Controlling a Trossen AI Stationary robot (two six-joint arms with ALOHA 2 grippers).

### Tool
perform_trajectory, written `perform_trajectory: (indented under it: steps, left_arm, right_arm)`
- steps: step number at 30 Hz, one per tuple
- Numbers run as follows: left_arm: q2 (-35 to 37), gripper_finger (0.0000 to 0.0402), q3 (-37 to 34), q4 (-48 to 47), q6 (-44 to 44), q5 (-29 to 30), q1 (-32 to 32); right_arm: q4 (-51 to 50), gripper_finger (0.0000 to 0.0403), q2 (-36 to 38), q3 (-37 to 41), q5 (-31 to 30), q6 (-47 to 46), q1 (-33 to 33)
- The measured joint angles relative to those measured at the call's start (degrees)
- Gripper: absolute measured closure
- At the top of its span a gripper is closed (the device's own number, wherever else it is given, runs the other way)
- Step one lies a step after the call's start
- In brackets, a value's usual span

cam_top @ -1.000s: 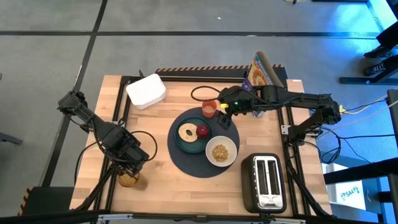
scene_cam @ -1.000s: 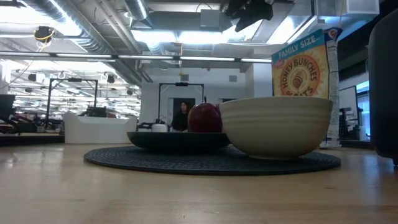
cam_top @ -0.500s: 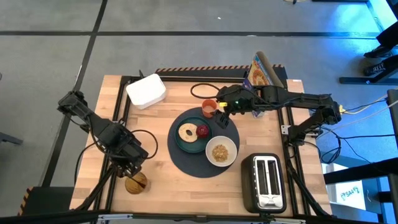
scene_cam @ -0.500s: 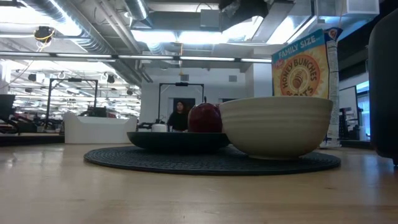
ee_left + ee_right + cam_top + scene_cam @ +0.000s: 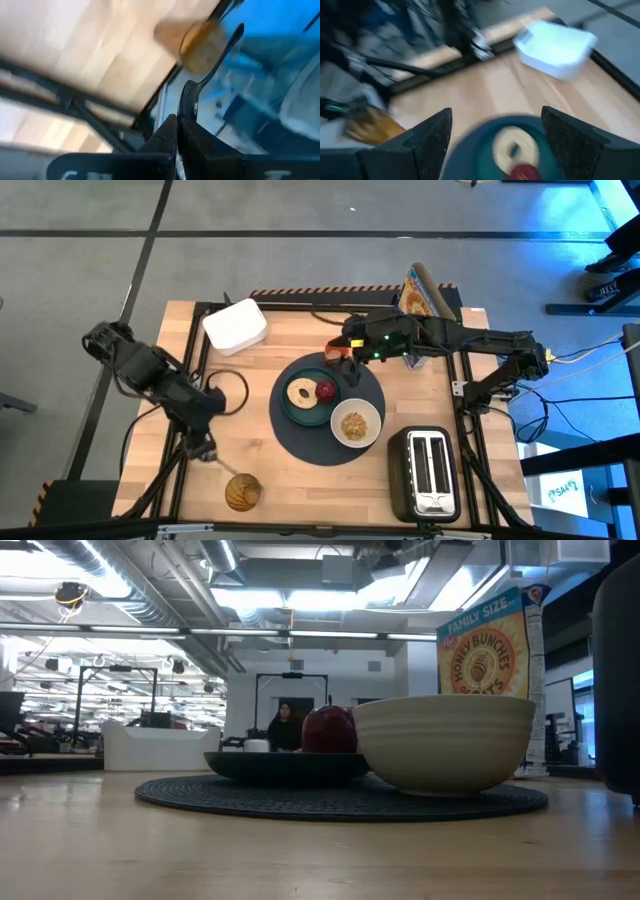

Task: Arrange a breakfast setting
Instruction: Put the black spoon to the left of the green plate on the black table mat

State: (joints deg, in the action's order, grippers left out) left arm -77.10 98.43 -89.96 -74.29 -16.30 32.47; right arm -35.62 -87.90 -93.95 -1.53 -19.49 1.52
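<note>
The round dark-blue placemat (image 5: 325, 430) lies mid-table. On it stand the teal plate (image 5: 300, 412), bearing the tan bagel (image 5: 299, 393) and the red fruit (image 5: 326, 390), and the white bowl (image 5: 354, 423) of cereal. The orange cup (image 5: 333, 348) stands at the placemat's far edge, partly hidden under my right gripper (image 5: 343, 360). That gripper is open, and its wrist view looks down past its fingers on the bagel (image 5: 512, 147). My left gripper (image 5: 203, 442), near the table's near left corner, is shut on a small metal utensil (image 5: 210, 70). My left gripper pinches the utensil's bowl end (image 5: 186, 107) between its two shut fingers. The rest of the utensil sticks out beyond the fingertips, clear of the table. Which way the fingers come at it cannot be told through the blur.
A round golden-brown object (image 5: 240, 492) lies near the table's near edge. A white container (image 5: 235, 325) stands at the far left, a cereal box (image 5: 415, 300) at the far right and a toaster (image 5: 428, 472) at the near right. A person shows far behind in the low view (image 5: 284, 726).
My right gripper has gone toward the table's left edge, coming over the orange cup. My left arm has drawn back toward the table's left edge. The golden-brown object, first under my left gripper, has moved toward the near edge and the right.
</note>
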Motion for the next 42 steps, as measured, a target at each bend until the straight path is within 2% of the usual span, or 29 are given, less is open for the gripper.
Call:
perform_trajectory:
  steps: [7, 11, 15, 19, 22, 26, 31, 42]
  left_arm:
    - [0.02, 0.0398, 5.64, -0.04, 6.78, 13.95, -4.36]
    - [-0.95, 0.0399, 5.68, -0.03, 17.37, 19.65, -8.28]
    - [-3.58, 0.0399, 5.66, 1.80, 30.76, 22.38, -12.95]
    - [-7.16, 0.0399, 5.66, 6.70, 44.86, 21.82, -16.54]
    - [-9.46, 0.0399, 5.66, 10.18, 50.85, 19.76, -19.56]
    - [-11.06, 0.0399, 5.66, 13.95, 53.39, 17.25, -23.59]
    - [-11.01, 0.0399, 5.66, 17.55, 57.17, 14.30, -26.95]
    - [-10.64, 0.0399, 5.66, 20.73, 62.90, 10.82, -29.45]
  right_arm:
    - [11.05, 0.0110, -0.75, -0.02, 10.46, -4.43, -0.09]
    - [15.78, 0.0110, -2.78, -0.11, 18.46, -6.27, -0.93]
    - [17.52, 0.0110, -5.51, -0.07, 22.35, -8.19, -2.51]
    - [18.13, 0.0110, -7.61, -0.02, 22.63, -8.78, -3.53]
    - [17.86, 0.0111, -8.69, -0.02, 21.97, -8.47, -3.66]
    - [16.01, 0.0127, -9.17, 0.00, 17.12, -3.44, -3.80]
    - [13.70, 0.0174, -10.10, -0.02, 13.21, 1.93, -3.76]
    - [14.88, 0.0269, -11.70, -0.04, 13.60, 2.05, -3.76]
